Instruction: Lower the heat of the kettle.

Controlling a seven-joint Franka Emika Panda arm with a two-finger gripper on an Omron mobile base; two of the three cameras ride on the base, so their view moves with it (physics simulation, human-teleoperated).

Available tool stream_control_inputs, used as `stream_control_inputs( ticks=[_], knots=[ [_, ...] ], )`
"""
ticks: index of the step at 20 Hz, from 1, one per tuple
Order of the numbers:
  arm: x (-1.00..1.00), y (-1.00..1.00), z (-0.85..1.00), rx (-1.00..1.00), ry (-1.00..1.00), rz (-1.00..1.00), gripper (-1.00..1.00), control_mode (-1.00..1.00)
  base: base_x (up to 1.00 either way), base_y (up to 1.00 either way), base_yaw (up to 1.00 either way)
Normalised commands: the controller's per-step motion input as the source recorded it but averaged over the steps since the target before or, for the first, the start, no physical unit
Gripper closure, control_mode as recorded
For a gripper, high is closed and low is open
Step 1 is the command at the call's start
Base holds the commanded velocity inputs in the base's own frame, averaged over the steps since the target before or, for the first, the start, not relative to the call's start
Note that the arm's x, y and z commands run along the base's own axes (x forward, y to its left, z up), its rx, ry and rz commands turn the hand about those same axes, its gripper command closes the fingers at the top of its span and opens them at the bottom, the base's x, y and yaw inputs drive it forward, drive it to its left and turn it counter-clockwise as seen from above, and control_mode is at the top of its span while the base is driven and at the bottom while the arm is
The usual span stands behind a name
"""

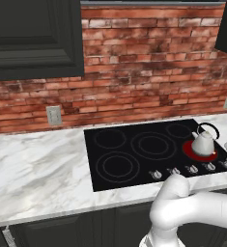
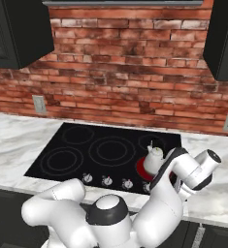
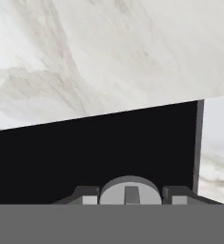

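The gripper (image 3: 130,198) sits clamped on a stove knob (image 3: 130,189) — yet the burner (image 1: 199,150) under the kettle (image 1: 203,142) glows red, so turning it down remains.

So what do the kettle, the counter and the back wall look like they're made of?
Kettle: looks like pale brushed or enamelled metal, silvery-white sheen, with a thin black handle, perhaps plastic.
Counter: polished marble or a marble-look slab, white with grey veining.
Back wall: red brick, rough and matte, with pale mortar lines.
Cooktop: glossy black glass, judging by its flat dark surface.
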Motion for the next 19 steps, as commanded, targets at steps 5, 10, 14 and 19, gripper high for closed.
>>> stream_control_inputs(
  ticks=[5, 10, 14, 19],
  knots=[
    [0.00, 0.50, -0.20, -0.12, 0.04, -0.12, 1.00, -1.00, 0.00, 0.00, 0.00],
    [0.00, 0.37, -0.11, -0.04, 0.12, -0.17, 1.00, -1.00, 0.00, 0.00, 0.00],
    [0.00, 0.32, -0.04, 0.00, 0.19, -0.22, 1.00, -1.00, 0.00, 0.00, 0.00],
    [0.00, 0.27, -0.04, 0.00, 0.19, -0.26, 1.00, -1.00, 0.00, 0.00, 0.00]
  ],
)
